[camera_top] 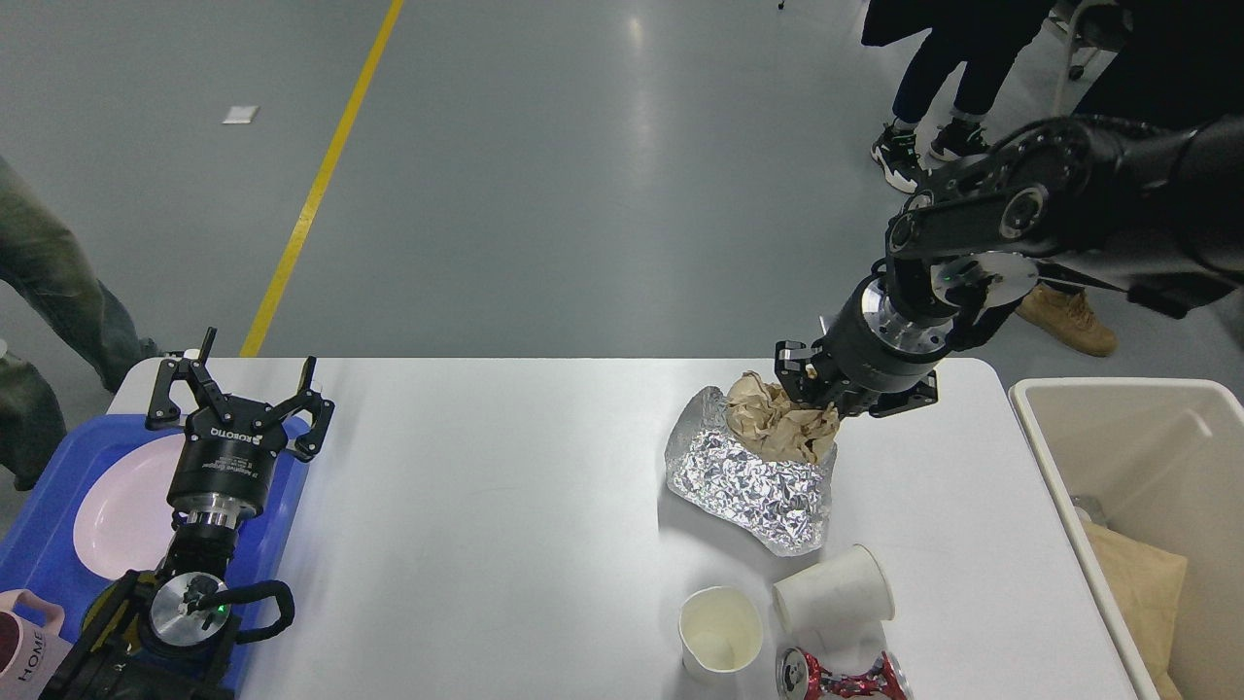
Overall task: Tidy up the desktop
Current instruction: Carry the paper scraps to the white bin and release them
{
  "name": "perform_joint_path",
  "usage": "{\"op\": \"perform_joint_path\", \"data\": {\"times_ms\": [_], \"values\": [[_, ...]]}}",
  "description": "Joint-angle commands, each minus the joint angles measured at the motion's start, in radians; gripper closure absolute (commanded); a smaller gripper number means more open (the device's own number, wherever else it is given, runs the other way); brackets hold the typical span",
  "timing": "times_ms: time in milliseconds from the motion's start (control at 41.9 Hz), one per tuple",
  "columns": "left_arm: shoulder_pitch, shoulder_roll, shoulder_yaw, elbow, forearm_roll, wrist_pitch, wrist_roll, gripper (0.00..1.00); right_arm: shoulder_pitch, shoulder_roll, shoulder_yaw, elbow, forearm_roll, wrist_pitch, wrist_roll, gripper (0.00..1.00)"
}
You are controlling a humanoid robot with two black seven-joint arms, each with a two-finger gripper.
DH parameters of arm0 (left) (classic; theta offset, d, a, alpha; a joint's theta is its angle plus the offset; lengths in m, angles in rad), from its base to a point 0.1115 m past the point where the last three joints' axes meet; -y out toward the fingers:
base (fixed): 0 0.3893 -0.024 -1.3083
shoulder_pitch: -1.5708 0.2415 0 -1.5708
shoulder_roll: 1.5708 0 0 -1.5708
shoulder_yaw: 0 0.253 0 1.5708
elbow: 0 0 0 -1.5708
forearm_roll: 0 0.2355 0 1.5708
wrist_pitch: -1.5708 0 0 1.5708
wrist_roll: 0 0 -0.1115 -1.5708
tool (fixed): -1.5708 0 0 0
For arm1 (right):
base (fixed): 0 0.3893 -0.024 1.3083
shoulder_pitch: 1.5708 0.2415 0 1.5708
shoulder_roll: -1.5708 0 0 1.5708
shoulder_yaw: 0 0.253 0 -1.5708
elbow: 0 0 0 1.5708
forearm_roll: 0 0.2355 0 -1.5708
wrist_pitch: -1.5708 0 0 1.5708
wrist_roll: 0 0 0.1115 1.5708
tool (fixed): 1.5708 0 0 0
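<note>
The right tool is clamped on the crumpled brown paper held in the air above the foil. The paper is already clear of the foil; swing it to the beige bin. The left tool hangs with fingers apart over the blue tray.

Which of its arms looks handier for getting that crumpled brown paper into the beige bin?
The right. Its gripper already holds the brown paper above the foil, near the bin. The left gripper hangs over the blue tray, jaws open.
</note>
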Motion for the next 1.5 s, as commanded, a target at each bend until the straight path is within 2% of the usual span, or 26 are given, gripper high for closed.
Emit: {"op": "perform_joint_path", "data": {"times_ms": [0, 119, 358, 477, 620, 691, 739, 858, 882, 954, 978, 1168, 1383, 1478], "values": [[0.002, 0.000, 0.000, 0.000, 0.000, 0.000, 0.000, 0.03, 0.103, -0.030, -0.005, 0.118, -0.089, 0.055, 0.007, 1.00], [0.000, 0.000, 0.000, 0.000, 0.000, 0.000, 0.000, 0.03, 0.200, -0.065, -0.045, 0.233, -0.112, 0.055, 0.012, 1.00], [0.002, 0.000, 0.000, 0.000, 0.000, 0.000, 0.000, 0.03, 0.214, -0.079, -0.089, 0.240, -0.112, 0.050, 0.012, 1.00], [0.002, 0.000, 0.000, 0.000, 0.000, 0.000, 0.000, 0.03, 0.186, -0.152, -0.142, 0.220, -0.109, 0.023, 0.009, 1.00], [0.002, 0.000, 0.000, 0.000, 0.000, 0.000, 0.000, 0.03, 0.111, -0.321, -0.224, 0.148, -0.129, -0.013, 0.009, 1.00], [0.002, 0.000, 0.000, 0.000, 0.000, 0.000, 0.000, 0.03, 0.046, -0.382, -0.249, 0.079, -0.157, -0.013, 0.009, 1.00], [0.002, 0.000, 0.000, 0.000, 0.000, 0.000, 0.000, 0.03, -0.054, -0.454, -0.244, -0.010, -0.184, -0.014, 0.009, 1.00], [0.002, 0.000, 0.000, 0.000, 0.000, 0.000, 0.000, 0.03, -0.229, -0.537, -0.218, -0.203, -0.206, -0.020, 0.009, 1.00], [0.002, 0.000, 0.000, 0.000, 0.000, 0.000, 0.000, 0.03, -0.320, -0.563, -0.186, -0.280, -0.204, -0.027, 0.009, 1.00], [0.002, 0.000, 0.000, 0.000, 0.000, 0.000, 0.000, 0.03, -0.468, -0.594, -0.090, -0.383, -0.204, -0.054, 0.009, 1.00], [0.002, 0.000, 0.000, 0.000, 0.000, 0.000, 0.000, 0.03, -0.575, -0.603, -0.017, -0.455, -0.204, -0.085, 0.009, 1.00], [0.002, 0.000, 0.000, 0.000, 0.000, 0.000, 0.000, 0.03, -0.970, -0.582, 0.219, -0.733, -0.204, -0.221, 0.009, 1.00], [0.002, 0.000, 0.000, 0.000, 0.000, 0.000, 0.000, 0.03, -1.251, -0.459, 0.348, -0.958, -0.204, -0.408, 0.009, 1.00], [0.002, 0.000, 0.000, 0.000, 0.000, 0.000, 0.000, 0.03, -1.366, -0.358, 0.357, -1.091, -0.194, -0.482, 0.010, 1.00]]}}
